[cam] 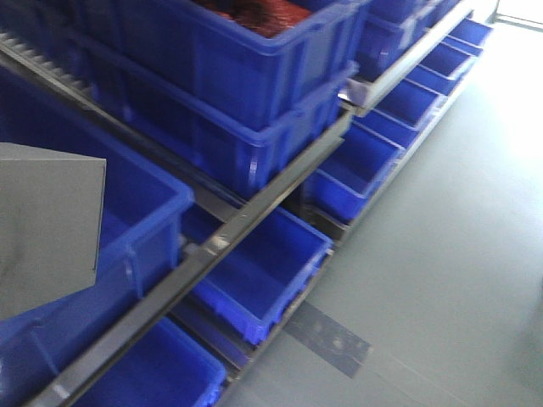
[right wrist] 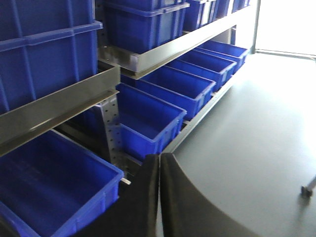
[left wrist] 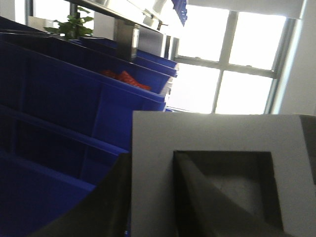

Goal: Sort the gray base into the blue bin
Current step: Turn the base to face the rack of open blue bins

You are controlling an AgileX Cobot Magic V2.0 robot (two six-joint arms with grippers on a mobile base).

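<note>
- Nearest us, in the left wrist view, the left gripper point(left wrist: 150, 165) pinches one wall of the base point(left wrist: 217, 133). One finger point(left wrist: 207, 202) lies inside the square recess and the other runs down the outer face. We judge this wall grip is used because the whole block looks too wide to span.
- The base fills the lower frame with its recess toward the lens. It touches no surface we can see, so it is carried in the air.
- In the right wrist view, the right gripper point(right wrist: 159, 160) has its jaws pressed together on nothing. It hangs over the floor point(right wrist: 256, 123) beside the rack, and we judge it is parked out of the way.
- In the front view, the base point(cam: 47, 229) sits at the left edge and overlaps the opening of the bin point(cam: 148, 246). We cannot tell whether it is truly above the opening or just in front of it. We take this bin for the target, and the drop is not yet made.
- A rail point(cam: 254, 212) runs along the bin's aisle side. Lowering calls for clearing it and the rim.
- Beyond, other bins point(cam: 254, 271) line the shelves, and one upper crate holds red parts point(cam: 271, 17).
- Farthest, the left wrist view shows a window point(left wrist: 232, 64) and a plant point(left wrist: 74, 24).
</note>
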